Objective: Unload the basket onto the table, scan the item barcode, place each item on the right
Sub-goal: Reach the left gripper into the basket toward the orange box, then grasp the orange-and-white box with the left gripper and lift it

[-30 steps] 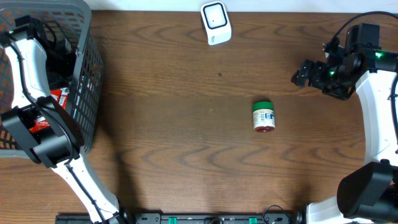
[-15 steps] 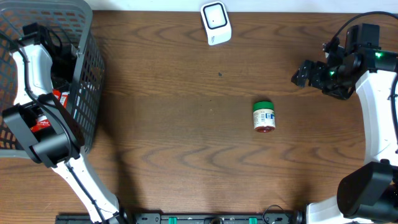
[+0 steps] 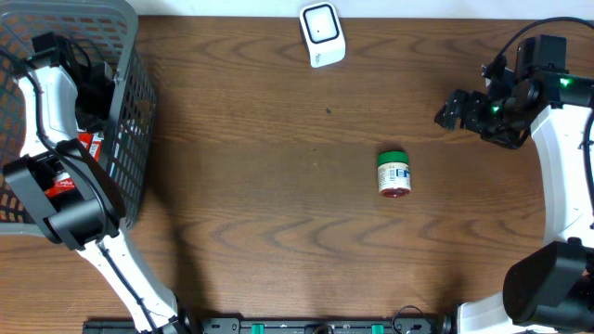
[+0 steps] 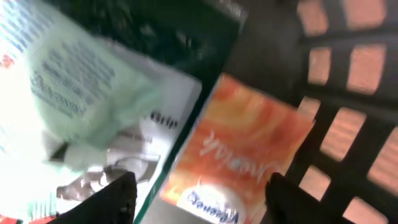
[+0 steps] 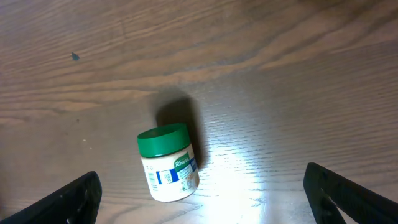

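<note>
Green-capped jar (image 3: 393,176) lying, cap (image 3: 393,156) pointing far, right tool (image 3: 448,108) apart, left tool (image 4: 199,196) unclear

I see the basket (image 3: 130,111) at the far left corner of the table (image 3: 260,186), with packets (image 4: 242,155) lying in it beneath my left gripper (image 4: 202,196). The scanner (image 3: 322,34) sits at the far edge, centre. The jar (image 3: 393,173) lies on its side right of centre, and my right gripper (image 3: 449,110) is beyond it, well apart.

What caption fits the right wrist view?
Open right gripper hovers above a green-lidded jar lying on its side on the wooden table.
</note>
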Controlling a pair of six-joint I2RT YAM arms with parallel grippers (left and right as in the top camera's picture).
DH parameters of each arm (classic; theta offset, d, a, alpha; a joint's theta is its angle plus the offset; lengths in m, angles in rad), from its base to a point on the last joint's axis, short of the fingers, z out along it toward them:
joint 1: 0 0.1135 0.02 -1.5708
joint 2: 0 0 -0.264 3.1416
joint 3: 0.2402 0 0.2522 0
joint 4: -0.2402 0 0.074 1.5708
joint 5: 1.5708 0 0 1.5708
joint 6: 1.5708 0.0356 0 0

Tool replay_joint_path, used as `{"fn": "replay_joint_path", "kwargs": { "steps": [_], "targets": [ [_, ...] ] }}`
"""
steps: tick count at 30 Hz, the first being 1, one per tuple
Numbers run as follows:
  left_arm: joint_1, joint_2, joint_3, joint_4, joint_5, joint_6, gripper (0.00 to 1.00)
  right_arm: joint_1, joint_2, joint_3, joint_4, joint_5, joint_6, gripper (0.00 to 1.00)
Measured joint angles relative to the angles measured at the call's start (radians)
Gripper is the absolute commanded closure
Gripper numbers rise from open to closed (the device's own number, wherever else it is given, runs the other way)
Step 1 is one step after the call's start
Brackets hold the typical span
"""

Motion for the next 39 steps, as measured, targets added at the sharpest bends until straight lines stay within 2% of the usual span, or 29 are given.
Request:
{"fn": "replay_joint_path", "kwargs": {
  "steps": [8, 10, 12, 23, 32, 33, 34, 35, 37, 39],
  "targets": [
    [-0.013, -0.008, -0.104, 0.136, 0.002, 0.0, 0.33, 0.0, 0.0, 0.0, 0.0, 0.0, 0.0, 0.01],
    [-0.013, -0.008, -0.13, 0.16, 0.003, 0.0, 0.49, 0.0, 0.0, 0.0, 0.0, 0.0, 0.0, 0.01],
    [-0.011, -0.011, -0.141, 0.166, 0.01, 0.002, 0.57, 0.0, 0.0, 0.0, 0.0, 0.0, 0.0, 0.01],
    [0.001, -0.058, -0.144, 0.168, 0.007, 0.0, 0.59, 0.0, 0.0, 0.0, 0.0, 0.0, 0.0, 0.01],
    [0.042, -0.303, -0.141, 0.226, -0.005, -0.03, 0.63, 0.0, 0.0, 0.0, 0.0, 0.0, 0.0, 0.01],
    [0.049, -0.335, -0.141, 0.229, -0.011, -0.039, 0.62, 0.0, 0.0, 0.0, 0.0, 0.0, 0.0, 0.01],
    [0.057, -0.367, -0.14, 0.232, -0.013, -0.049, 0.56, 0.0, 0.0, 0.0, 0.0, 0.0, 0.0, 0.01],
    [0.063, -0.396, -0.14, 0.233, -0.016, -0.056, 0.42, 0.0, 0.0, 0.0, 0.0, 0.0, 0.0, 0.01],
    [0.075, -0.468, -0.137, 0.234, -0.021, -0.07, 0.27, 0.0, 0.0, 0.0, 0.0, 0.0, 0.0, 0.01],
    [0.076, -0.504, -0.13, 0.23, -0.024, -0.079, 0.21, 0.0, 0.0, 0.0, 0.0, 0.0, 0.0, 0.01]
  ]
}}
